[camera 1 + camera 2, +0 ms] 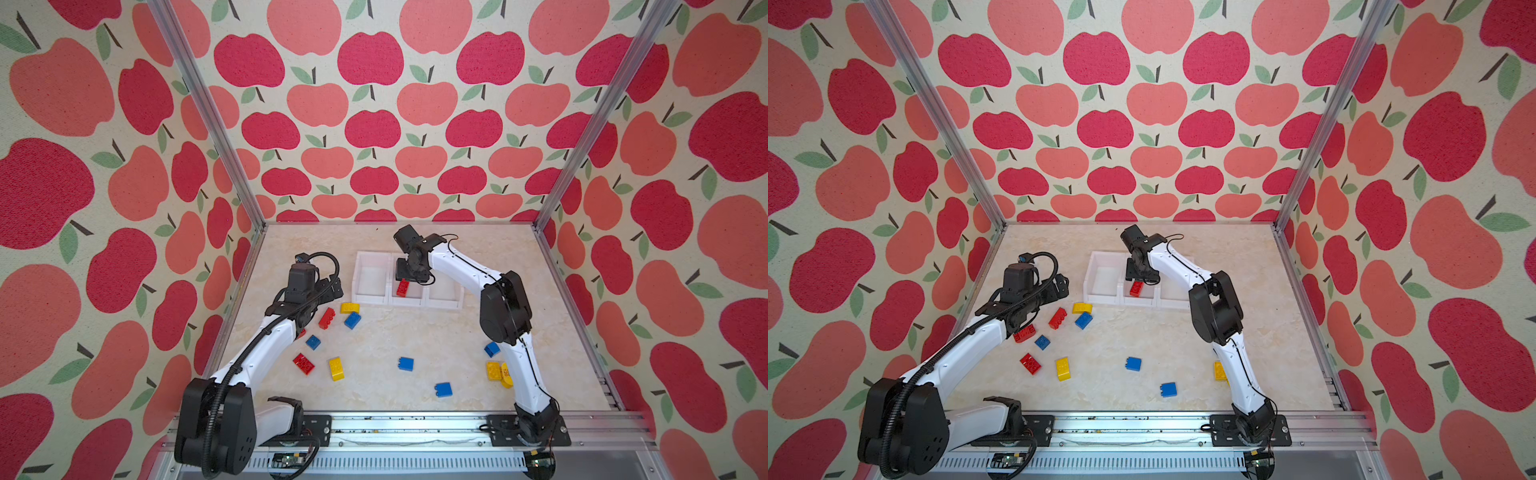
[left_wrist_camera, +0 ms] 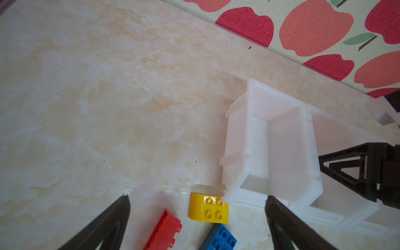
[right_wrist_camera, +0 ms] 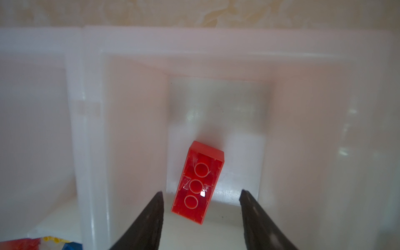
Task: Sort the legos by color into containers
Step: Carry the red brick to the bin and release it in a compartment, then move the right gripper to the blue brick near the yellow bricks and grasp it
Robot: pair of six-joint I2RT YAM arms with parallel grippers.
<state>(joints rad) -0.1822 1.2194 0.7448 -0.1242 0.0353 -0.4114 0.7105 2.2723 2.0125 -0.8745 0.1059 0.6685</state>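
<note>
Red studded plastic brick (image 3: 198, 184) lies underside-up in the middle white plastic bin (image 3: 134, 121), my right claw (image 3: 201, 192) parted above it. Risk: lifting askew, I snag a fingertip (image 3: 151, 216) on the wall.

Thirteen legos (image 1: 336, 368), three containers (image 1: 372, 274)

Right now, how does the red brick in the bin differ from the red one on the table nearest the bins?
The binned red brick lies inside the middle bin; the table red brick lies unsorted on the tabletop. The binned red brick shows its hollow underside; the table red brick rests on its side, studs sideways. Only the binned one sits under the open right hand. Both are red and oblong.
</note>
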